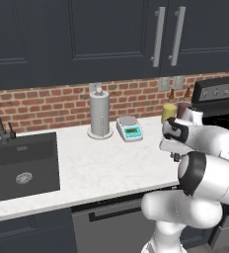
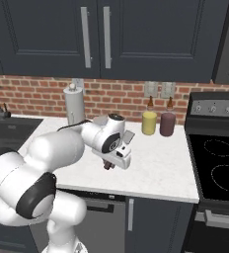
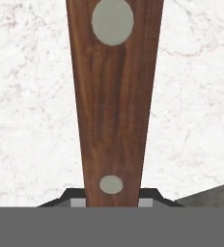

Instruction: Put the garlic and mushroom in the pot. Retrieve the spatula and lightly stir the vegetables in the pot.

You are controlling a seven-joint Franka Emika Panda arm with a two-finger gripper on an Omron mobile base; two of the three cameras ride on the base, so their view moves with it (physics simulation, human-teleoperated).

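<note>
Nearest the hand camera, the spatula (image 3: 115, 101) runs straight up the picture as a brown wooden handle with two pale rivets, its lower end sitting between the dark fingertips; the jaws are clenched on it, nearly as tight as they go, so the handle is in the grip rather than merely touched. The grey blade shows beside the gripper in the right base view, and whether the handle is lifted clear or resting on the counter (image 3: 27, 120) cannot be told from this close.

From the base cameras the gripper (image 2: 108, 165) points down over the white counter, well to the left of the stove (image 2: 220, 163), with a small dark stub of handle under it; the left base view has the same gripper (image 1: 174, 156) low beside the arm's elbow.

Judged from this, the step in hand is retrieving the spatula; the next move calls for raising it without letting it swing in so narrow a hold, then carrying it to the pot and stirring gently.

The pot, garlic and mushroom cannot be placed from these pictures, so whether the vegetables are already in cannot be said.

Farther back stand a yellow canister (image 2: 149, 123) and a maroon canister (image 2: 167, 124) by the brick wall; a paper towel roll (image 1: 99, 114) and a scale (image 1: 130, 128) stand beside one another at the wall.
</note>
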